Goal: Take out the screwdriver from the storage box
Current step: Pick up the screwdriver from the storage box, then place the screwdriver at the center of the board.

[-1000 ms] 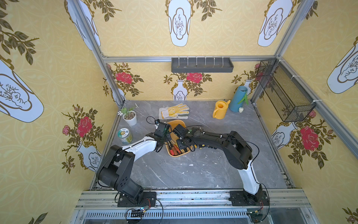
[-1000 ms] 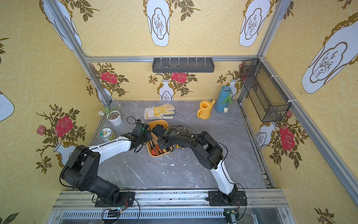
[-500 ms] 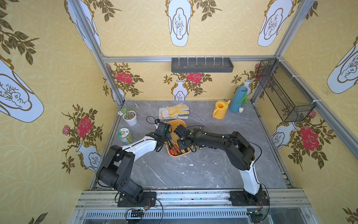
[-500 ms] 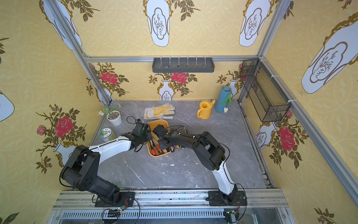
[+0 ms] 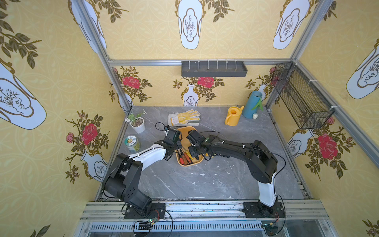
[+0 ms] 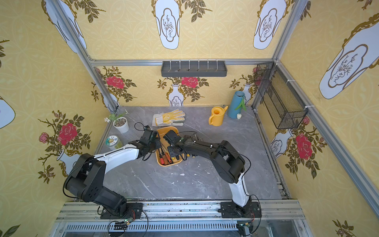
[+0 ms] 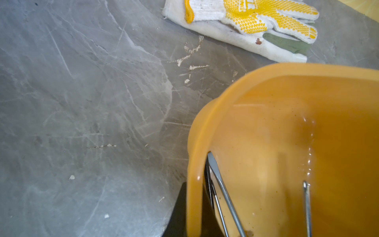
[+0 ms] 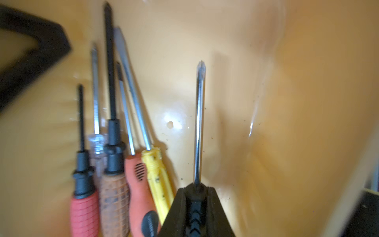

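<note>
**Black-handled screwdriver clamped inside the orange tub**

Chrome-shafted and cross-tipped, the screwdriver (image 8: 199, 123) is pinched by its black handle between the closed jaws of the right gripper (image 8: 196, 189). It is inside the shallow yellow-orange plastic storage box (image 8: 307, 82), apart from five loose screwdrivers (image 8: 114, 180) lying side by side along one wall. The left gripper (image 5: 176, 149) is clamped on the box's side wall, one finger inside and one outside. Beyond the box lies a white knitted glove with yellow dots (image 5: 185, 119).

Orange storage box (image 5: 185, 131), white glove (image 5: 184, 118) with yellow dots, grey veined table (image 5: 205, 180).
</note>
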Action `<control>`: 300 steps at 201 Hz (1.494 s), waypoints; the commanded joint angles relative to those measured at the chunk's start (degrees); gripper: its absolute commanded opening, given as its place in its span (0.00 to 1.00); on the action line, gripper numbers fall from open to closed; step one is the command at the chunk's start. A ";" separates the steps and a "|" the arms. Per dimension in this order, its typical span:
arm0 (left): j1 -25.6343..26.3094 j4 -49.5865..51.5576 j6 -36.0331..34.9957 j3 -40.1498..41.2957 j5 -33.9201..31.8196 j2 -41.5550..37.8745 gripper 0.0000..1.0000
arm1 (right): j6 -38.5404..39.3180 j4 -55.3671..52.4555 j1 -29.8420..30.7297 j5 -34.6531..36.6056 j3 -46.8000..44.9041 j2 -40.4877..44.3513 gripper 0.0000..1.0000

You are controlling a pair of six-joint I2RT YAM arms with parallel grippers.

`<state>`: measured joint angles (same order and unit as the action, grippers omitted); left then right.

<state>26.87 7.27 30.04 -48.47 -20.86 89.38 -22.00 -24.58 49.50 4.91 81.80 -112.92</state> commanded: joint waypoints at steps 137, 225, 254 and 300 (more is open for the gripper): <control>0.02 -1.99 0.46 0.38 0.12 0.80 0.00 | 4.60 13.40 -2.49 11.64 -14.78 21.19 0.00; 0.02 -1.91 0.10 0.52 -0.50 0.18 0.00 | -0.22 7.62 -16.96 -0.92 -18.27 23.15 0.00; 0.02 -1.86 0.19 0.28 -0.17 0.26 0.00 | -0.35 2.52 -19.11 -2.59 -15.47 19.18 0.00; 0.02 -1.84 0.12 -0.09 0.20 0.40 0.00 | -1.20 -1.45 -20.40 -5.36 -13.26 14.20 0.00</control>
<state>26.92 6.85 30.39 -48.31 -20.82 89.76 -22.33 -23.07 29.47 1.89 67.55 -97.21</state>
